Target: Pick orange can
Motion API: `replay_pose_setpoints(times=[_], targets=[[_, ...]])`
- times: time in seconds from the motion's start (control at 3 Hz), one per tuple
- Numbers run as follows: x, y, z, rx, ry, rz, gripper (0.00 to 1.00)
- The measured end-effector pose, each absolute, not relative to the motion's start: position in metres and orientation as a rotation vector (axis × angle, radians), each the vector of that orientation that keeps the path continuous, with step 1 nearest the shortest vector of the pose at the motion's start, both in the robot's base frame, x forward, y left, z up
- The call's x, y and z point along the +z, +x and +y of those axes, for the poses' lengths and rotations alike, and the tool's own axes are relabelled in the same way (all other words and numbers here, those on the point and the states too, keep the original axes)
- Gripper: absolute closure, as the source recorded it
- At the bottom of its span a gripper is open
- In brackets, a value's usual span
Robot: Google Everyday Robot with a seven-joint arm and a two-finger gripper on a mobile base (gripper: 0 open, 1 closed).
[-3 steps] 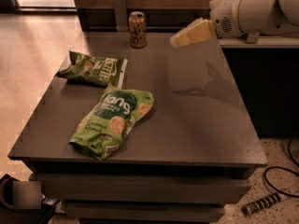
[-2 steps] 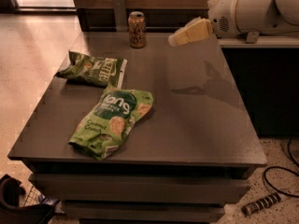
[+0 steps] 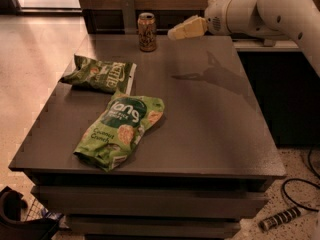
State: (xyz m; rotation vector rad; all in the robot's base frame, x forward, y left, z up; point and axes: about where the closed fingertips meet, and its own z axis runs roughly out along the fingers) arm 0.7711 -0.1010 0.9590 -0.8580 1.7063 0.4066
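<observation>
Camera view | gripper (image 3: 173, 33) beside orange can (image 3: 147, 32), not touching

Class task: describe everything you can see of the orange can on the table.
The orange can is a small drink can, orange-brown with pale markings and a silvery rim, seemingly metal. It stands upright near the far edge of the table, touching only the tabletop. The gripper hovers beside it, on the picture's right, apart.

gripper (image 3: 173, 33) just beside orange can (image 3: 147, 32), above table (image 3: 210, 129)
</observation>
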Motion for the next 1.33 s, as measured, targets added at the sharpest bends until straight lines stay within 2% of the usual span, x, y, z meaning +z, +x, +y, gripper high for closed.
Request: replay_pose_setpoints(times=[0.67,1.33], targets=[[0.934,0.833,-0.070,0.476,-0.809,1.672,0.00],[0.913,0.885,-0.005,0.606,-0.801,1.627,0.00]])
